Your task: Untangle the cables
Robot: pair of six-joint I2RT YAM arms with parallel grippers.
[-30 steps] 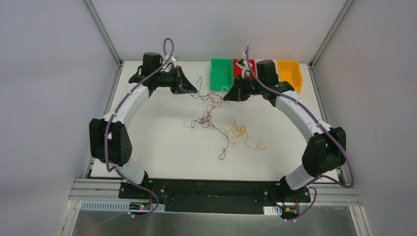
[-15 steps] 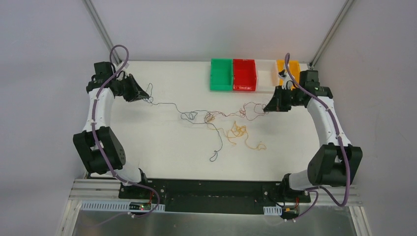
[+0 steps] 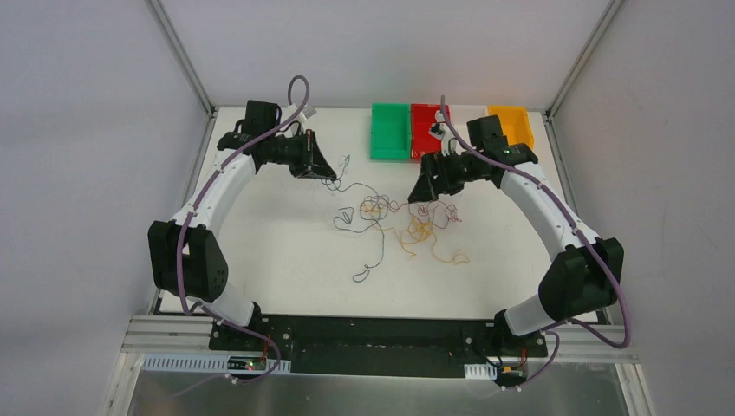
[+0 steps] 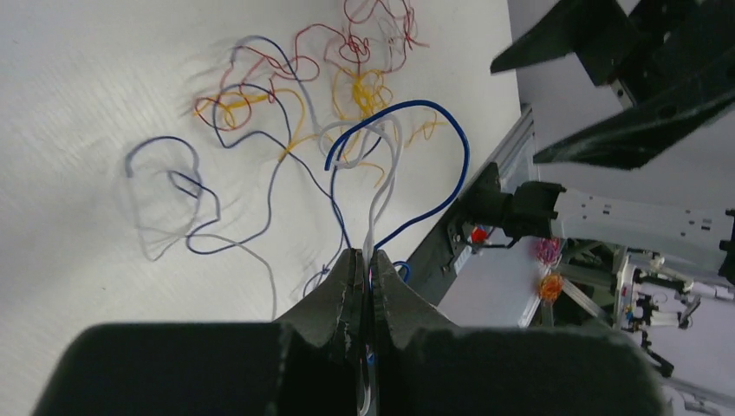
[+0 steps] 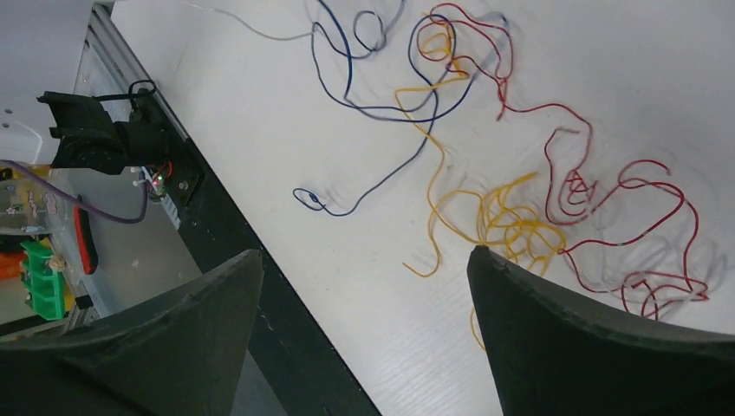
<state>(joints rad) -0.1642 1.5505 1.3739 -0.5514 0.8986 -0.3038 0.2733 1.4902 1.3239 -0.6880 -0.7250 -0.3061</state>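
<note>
Cables (image 3: pixel 407 227) lie sprawled near the middle of the table (image 3: pixel 260 260), loosened but not yet apart. In the overhead view a small knot (image 3: pixel 374 208) sits at the heap's 11 o'clock side. From it a dark tail runs out toward 7 o'clock, and orange loops spread toward 5 o'clock.

In the right wrist view the orange-yellow wire (image 5: pixel 507 227) and the red wire (image 5: pixel 572 186) cross each other in several places. Whether they are truly knotted or only overlaid is hard to tell at this size.

The left gripper (image 4: pixel 364 260), at 10 o'clock from the heap, is pinched tight on the dark blue wire (image 4: pixel 466 160) and the whitish-grey wire (image 4: pixel 388 186), both trailing back into the tangle. The right gripper (image 5: pixel 364 256), over the heap's 1 o'clock edge, stands wide apart with nothing between its fingers.

I judge the work about midway. The ball is opened out, but no single colour lies free, and each wire has yet to be drawn clear.
</note>
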